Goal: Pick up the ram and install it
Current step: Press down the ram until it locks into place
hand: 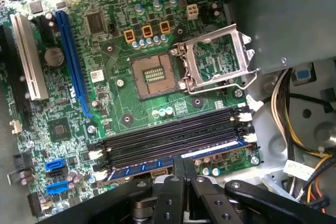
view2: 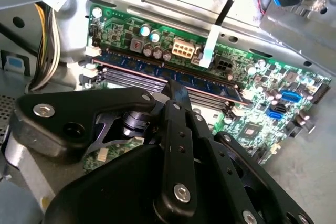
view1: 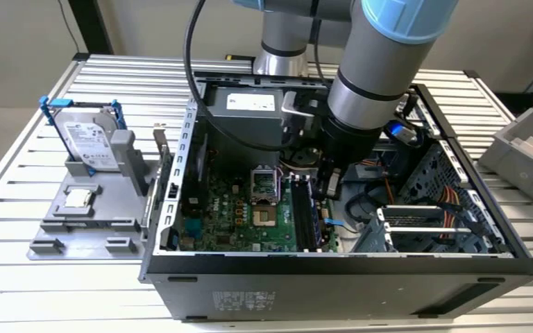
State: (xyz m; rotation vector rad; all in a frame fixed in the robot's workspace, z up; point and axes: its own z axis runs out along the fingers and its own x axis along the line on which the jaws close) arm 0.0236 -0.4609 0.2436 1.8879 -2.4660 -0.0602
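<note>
Ram (hand: 173,162), one stick, sits in one of four slots (hand: 168,137) under the gripper (hand: 184,167).

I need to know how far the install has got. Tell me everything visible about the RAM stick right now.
The ram is a long, thin, bluish circuit-board stick with a row of dark chips along its face. It stands on edge in the outermost of the black motherboard memory slots, lying level along the slot's length; whether the white end clips have latched cannot be told. In both wrist views the black gripper sits directly over its middle, jaws together on its top edge.
</note>
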